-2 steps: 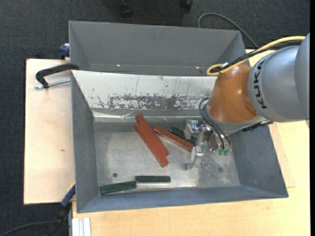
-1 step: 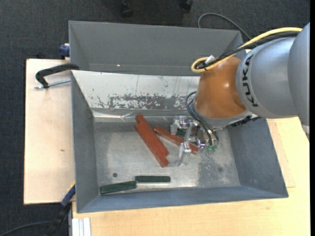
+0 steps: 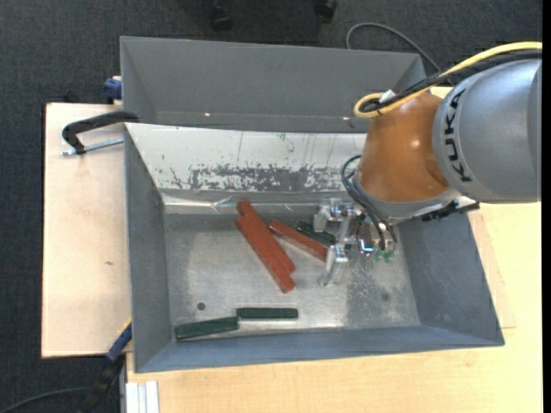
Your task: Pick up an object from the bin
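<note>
My gripper (image 3: 343, 243) hangs low over the bin floor, right of centre and near the back wall. Just to its left lies a thin red bar whose right end, with a separate dark green block behind it, reaches up to the gripper's metal parts. Whether it touches them I cannot tell. Further left, a longer red-brown flat bar (image 3: 265, 248) lies on a slant from back left to front right. Its lower end stops a short way left of the gripper.
Two dark green blocks lie nearly end to end along the front wall, left of centre. A small dark speck (image 3: 201, 307) sits on the floor near them. The arm's orange cover overhangs the bin's right back corner.
</note>
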